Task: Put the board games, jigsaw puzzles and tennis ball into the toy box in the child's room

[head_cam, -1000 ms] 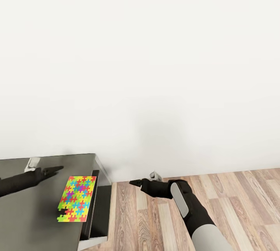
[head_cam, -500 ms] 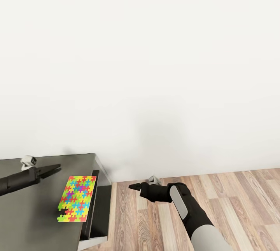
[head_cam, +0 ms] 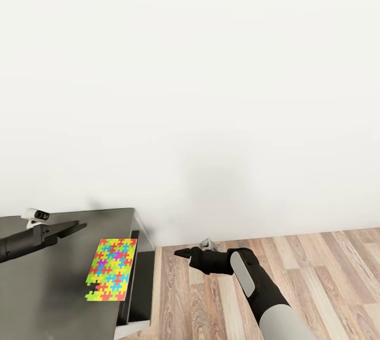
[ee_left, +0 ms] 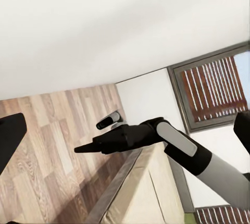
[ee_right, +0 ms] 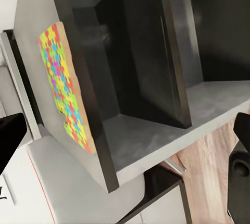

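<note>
White wall, wood-plank floor, dark-grey desk.

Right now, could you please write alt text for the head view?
A multicoloured jigsaw puzzle lies flat near the edge of a dark-grey desk, apart from both hands. The left hand hovers over the desk; the right hand hangs above the wood-plank floor, below a white wall.

I see open air over the wood floor around my right gripper. The dark desk lies under my left gripper, its end panel walling off the floor side.
</note>
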Controlling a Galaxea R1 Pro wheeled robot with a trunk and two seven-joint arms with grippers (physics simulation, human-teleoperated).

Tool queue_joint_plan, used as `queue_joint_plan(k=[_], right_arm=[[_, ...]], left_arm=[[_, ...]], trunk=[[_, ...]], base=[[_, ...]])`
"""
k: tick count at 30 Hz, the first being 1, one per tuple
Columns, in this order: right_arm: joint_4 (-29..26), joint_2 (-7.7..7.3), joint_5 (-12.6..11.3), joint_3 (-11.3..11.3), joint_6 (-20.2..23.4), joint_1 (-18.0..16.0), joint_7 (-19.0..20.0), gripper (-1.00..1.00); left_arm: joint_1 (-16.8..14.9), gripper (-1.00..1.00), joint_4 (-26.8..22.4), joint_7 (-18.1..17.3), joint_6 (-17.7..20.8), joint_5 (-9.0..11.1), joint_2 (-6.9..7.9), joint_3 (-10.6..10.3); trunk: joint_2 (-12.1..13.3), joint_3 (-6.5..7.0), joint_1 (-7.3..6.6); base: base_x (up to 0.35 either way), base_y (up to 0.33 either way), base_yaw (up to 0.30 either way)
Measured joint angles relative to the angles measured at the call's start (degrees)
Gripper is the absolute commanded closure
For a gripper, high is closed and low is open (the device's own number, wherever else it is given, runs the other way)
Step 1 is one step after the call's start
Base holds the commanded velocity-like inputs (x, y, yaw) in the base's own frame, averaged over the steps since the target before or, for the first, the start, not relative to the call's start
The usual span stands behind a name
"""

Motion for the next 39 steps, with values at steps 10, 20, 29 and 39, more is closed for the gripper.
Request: queue_joint_plan(k=[10,20,29,39], right_arm=[[0.02,0.00,0.00,-0.01,-0.02,-0.03,0.00,-1.00],[0.12,0.00,0.00,0.00,-0.16,-0.04,0.01,-1.00],[1.62,0.00,0.02,-0.01,-0.56,-0.92,0.02,-1.00],[1.95,0.00,0.05,0.00,-1.68,-1.17,0.02,-1.00]], left_arm=[[0.29,-1.00,-0.17,-0.48,-0.19,0.04,0.24,0.08],[0.56,-1.00,-0.68,-0.48,-0.21,0.16,0.02,-0.35],[0.88,-1.00,-2.87,-0.48,-0.21,0.18,-0.21,-0.39],[0.94,-1.00,-3.27,-0.48,-0.14,0.12,-0.30,-0.39]], trunk=[[0.00,0.00,0.00],[0.00,0.00,0.00],[0.00,0.00,0.00],[0.00,0.00,0.00]], base=[[0.000,0.013,0.000],[0.000,0.093,0.000],[0.000,0.033,0.000],[0.000,0.122,0.000]])
